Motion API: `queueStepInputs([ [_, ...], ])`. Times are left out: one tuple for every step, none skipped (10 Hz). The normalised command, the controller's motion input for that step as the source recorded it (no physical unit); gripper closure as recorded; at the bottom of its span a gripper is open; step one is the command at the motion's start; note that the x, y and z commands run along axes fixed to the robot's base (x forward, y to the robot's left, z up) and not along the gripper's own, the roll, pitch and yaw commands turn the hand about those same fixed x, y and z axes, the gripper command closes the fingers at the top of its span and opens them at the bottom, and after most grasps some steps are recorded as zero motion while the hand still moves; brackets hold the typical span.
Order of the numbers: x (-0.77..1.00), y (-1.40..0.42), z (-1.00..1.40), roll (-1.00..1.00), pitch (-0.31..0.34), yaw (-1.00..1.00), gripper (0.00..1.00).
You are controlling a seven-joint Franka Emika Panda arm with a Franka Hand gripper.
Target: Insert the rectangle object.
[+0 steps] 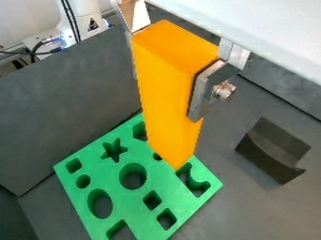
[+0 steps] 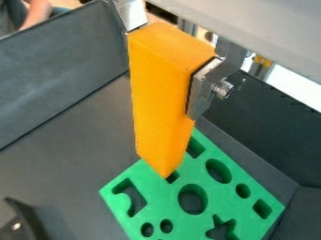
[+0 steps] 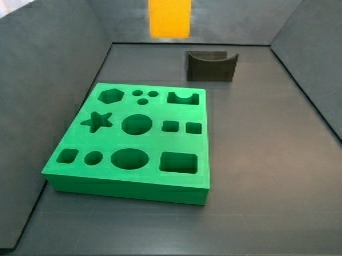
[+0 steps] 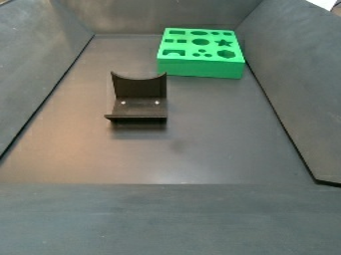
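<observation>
tool [image 1: 175, 56]: grips rectangle object [image 1: 170, 89] | smooth orange-yellow, seemingly upright

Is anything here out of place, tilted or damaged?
Nothing stands out. The gripper holds the rectangle object upright above the green board, which lies flat and intact. The dark holder stands apart on the floor.

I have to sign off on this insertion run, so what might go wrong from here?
The gripper holds the rectangle object upright above the green board. Its lower end hangs over a board edge in the second wrist view, so it may miss the rectangular hole and jam on the surface. The fingers clamp only its upper part, so contact might tilt it.
</observation>
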Motion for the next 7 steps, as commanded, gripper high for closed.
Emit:
queueStepInputs([
  [0.0,-0.35,-0.86,-0.1,-0.087,-0.18,1.0],
  [0.06,-0.37,-0.79,-0.13,-0.08,-0.16,1.0],
  [0.22,-0.29,-0.69,-0.19,-0.026,-0.15,1.0],
  [0.35,-0.29,-0.79,-0.15,-0.047,-0.1,1.0],
  [0.52,-0.42,-1.0,0.0,0.0,-0.02,1.0],
  [0.47,-0.55,-0.94,0.13,0.0,0.0,1.0],
  [0.42,-0.62,-0.7,0.25,0.003,0.07,1.0],
])
